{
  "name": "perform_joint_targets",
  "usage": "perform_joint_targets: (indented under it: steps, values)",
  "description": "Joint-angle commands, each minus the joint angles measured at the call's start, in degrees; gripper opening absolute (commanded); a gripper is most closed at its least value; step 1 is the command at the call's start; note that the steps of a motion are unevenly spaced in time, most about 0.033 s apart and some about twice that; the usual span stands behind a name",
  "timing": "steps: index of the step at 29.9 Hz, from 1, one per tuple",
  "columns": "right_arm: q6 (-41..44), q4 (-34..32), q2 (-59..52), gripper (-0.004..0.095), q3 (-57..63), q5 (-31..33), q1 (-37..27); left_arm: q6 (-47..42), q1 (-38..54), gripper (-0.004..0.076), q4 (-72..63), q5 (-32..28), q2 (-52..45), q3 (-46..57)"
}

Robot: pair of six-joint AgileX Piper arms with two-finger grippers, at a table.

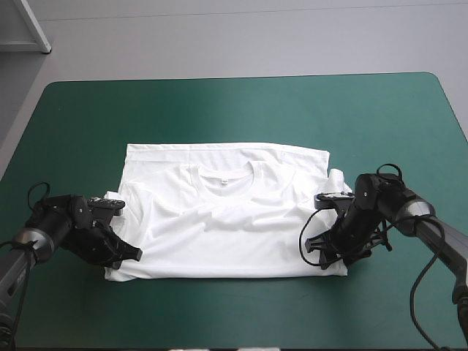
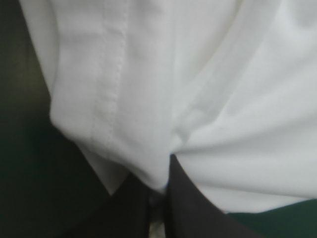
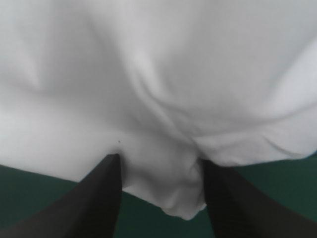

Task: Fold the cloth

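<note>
The white T-shirt (image 1: 227, 219) lies spread flat in the middle of the teal-green table, collar toward the far edge, both sleeves tucked in. My left gripper (image 1: 131, 255) is at the shirt's near left corner; in the left wrist view this gripper (image 2: 157, 172) is shut on the T-shirt (image 2: 198, 99), a hemmed fold pinched between the black fingers. My right gripper (image 1: 316, 253) is at the near right corner. In its own view the right gripper (image 3: 161, 166) is open, its fingers (image 3: 106, 193) standing apart around a bulge of the T-shirt (image 3: 158, 89).
Bare teal-green cover (image 1: 219, 102) stretches beyond the shirt to the far edge, and a narrower strip (image 1: 234, 307) runs along the near edge. A black cable loops beside the right wrist.
</note>
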Motion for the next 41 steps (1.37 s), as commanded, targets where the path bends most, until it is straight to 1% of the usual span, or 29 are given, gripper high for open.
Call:
perform_joint_targets:
  steps: [1,2,5,6,12,16,20,25,27,30,33,36,41]
  values:
    - [-2.83,3.7,-1.43,0.0321,-1.15,-0.06,0.1,-0.04,-0.38,0.0019,-3.21,-3.01,0.4,0.69]
    - [-3.46,3.95,-1.43,0.0269,-1.15,-0.18,0.1,-0.04,-0.38,0.0019,-3.21,-3.29,0.4,0.69]
    - [-5.38,3.58,-1.43,0.0064,-1.15,-0.93,0.1,-0.45,-0.38,0.0019,-2.79,-3.43,0.4,0.69]
    - [-5.95,3.45,-1.43,-0.0022,-1.15,-1.22,0.1,-0.45,-0.38,0.0019,-2.52,-3.43,0.4,0.46]
    - [-5.81,0.26,-2.38,-0.0013,-1.15,-0.81,0.1,-0.04,-0.38,0.0019,-2.52,-1.23,-0.17,-2.38]
    - [-4.21,-1.39,-4.84,-0.0013,-1.15,-0.68,0.1,-0.24,-0.38,0.0019,-2.52,2.78,-1.21,-6.21]
    - [-4.31,-0.44,-7.07,-0.0013,-2.11,-0.79,0.1,-0.4,-0.38,0.0019,-2.52,5.78,-1.98,-11.41]
    - [-4.71,1.44,-7.51,-0.0013,-7.04,-1.37,0.1,-0.59,-0.38,0.0019,-2.52,9.74,-1.87,-19.76]
    - [-4.71,1.03,-7.51,-0.0013,-9.89,-2.54,0.1,-0.59,-0.38,0.0019,-2.53,9.76,-1.76,-23.47]
    - [-4.49,-0.56,-7.4,-0.0013,-14.39,-5.4,0.1,-0.59,-0.38,0.0019,-1.44,8.03,-1.57,-28.42]
    - [-3.05,-4.16,-6.03,-0.0013,-19.28,-7.78,-0.11,-1.16,-0.38,0.0019,1.21,7.6,-0.36,-32.39]
    - [-1.34,-8.55,-3.19,-0.0013,-24.39,-8.82,-0.11,-2.22,-0.26,0.0019,5.5,6.88,2.18,-36.11]
    - [-1.34,-12.09,2.7,-0.0014,-31.3,-10.39,-0.11,-2.31,-0.26,0.0019,7.41,2.69,7.84,-41.82]
